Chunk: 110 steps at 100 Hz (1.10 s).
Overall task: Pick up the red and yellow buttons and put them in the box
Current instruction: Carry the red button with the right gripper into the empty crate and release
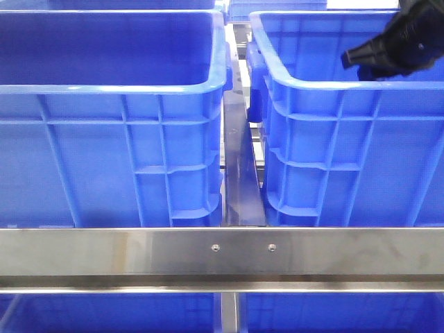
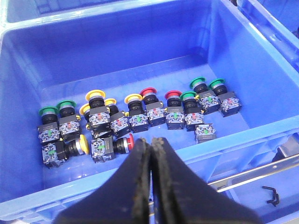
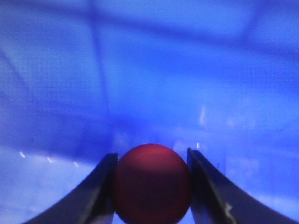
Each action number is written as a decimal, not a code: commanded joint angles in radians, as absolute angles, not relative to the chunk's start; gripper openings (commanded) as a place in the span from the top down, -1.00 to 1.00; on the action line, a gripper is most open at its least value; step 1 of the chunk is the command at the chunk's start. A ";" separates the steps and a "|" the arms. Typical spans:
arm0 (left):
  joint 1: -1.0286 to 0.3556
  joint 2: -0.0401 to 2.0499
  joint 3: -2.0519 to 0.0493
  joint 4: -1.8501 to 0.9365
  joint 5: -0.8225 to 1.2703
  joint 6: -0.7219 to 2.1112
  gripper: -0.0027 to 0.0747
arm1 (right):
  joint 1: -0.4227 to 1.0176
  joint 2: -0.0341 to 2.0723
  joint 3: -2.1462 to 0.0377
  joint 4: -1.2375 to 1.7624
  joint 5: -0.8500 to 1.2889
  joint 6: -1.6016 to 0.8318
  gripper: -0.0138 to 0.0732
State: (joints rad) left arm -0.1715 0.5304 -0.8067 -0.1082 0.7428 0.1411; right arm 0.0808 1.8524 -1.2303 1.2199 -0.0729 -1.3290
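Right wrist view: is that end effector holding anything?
Yes. The right end effector clamps a red button by the opposite sides of its round cap. The left end effector is shut, holding nothing.

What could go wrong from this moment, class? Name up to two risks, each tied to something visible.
1. The right gripper pinches only the red button's rounded sides, so it might slip out early.
2. In the front view the right gripper hangs close to the rim of the right blue crate; a careless move could knock the rim and jar the button loose.
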 commanded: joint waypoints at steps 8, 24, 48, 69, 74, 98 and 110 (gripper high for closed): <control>-0.172 0.534 -0.833 -0.123 0.668 0.134 0.98 | 0.071 1.820 -1.268 1.221 -0.047 -1.342 0.46; -0.172 0.534 -0.833 -0.123 0.668 0.134 0.98 | 0.072 1.827 -1.268 1.221 -0.024 -1.342 0.45; -0.172 0.534 -0.833 -0.123 0.668 0.134 0.98 | 0.072 1.868 -1.268 1.221 -0.006 -1.342 0.44; -0.172 0.534 -0.833 -0.123 0.668 0.134 0.98 | 0.072 1.864 -1.268 1.221 0.000 -1.342 -0.16; -0.172 0.534 -0.833 -0.123 0.668 0.134 0.98 | 0.072 1.860 -1.268 1.221 -0.018 -1.342 -0.37; -0.172 0.534 -0.833 -0.123 0.668 0.134 0.98 | 0.072 1.819 -1.268 1.221 -0.053 -1.342 -0.62; -0.172 0.534 -0.833 -0.123 0.668 0.134 0.98 | 0.072 1.772 -1.267 1.221 -0.042 -1.342 -0.62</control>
